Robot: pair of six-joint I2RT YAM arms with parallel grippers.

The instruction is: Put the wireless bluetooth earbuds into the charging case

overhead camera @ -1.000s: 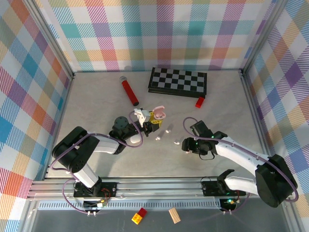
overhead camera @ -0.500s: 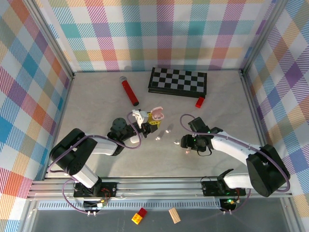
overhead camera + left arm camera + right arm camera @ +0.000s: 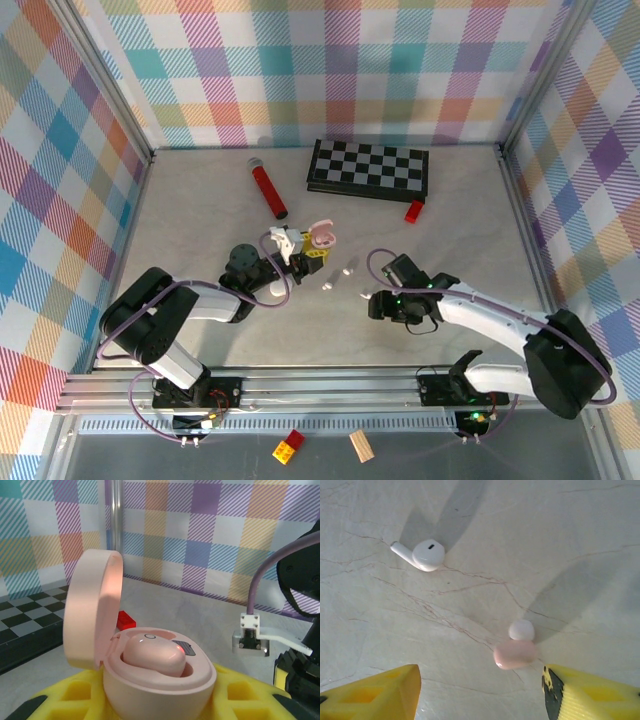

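Fingers of the right gripper [image 3: 480, 692] are standing wide apart, hovering low over the pale veined table [image 3: 380, 630], with a pinkish earbud [image 3: 515, 652] lying between them, nearer one finger; a white stemmed earbud [image 3: 422, 555] is lying farther out. The left gripper [image 3: 160, 707] is clamping an open pink charging case [image 3: 160, 677], lid tilted back, one pink earbud [image 3: 152, 656] sitting inside.

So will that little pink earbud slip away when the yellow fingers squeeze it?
It may well. The pink earbud looks smooth, glossy and rounded, so it could squirt out from between the right gripper's open fingers. It's tiny, so probably very light and easy to nudge. Its rounded body might roll on the flat table.
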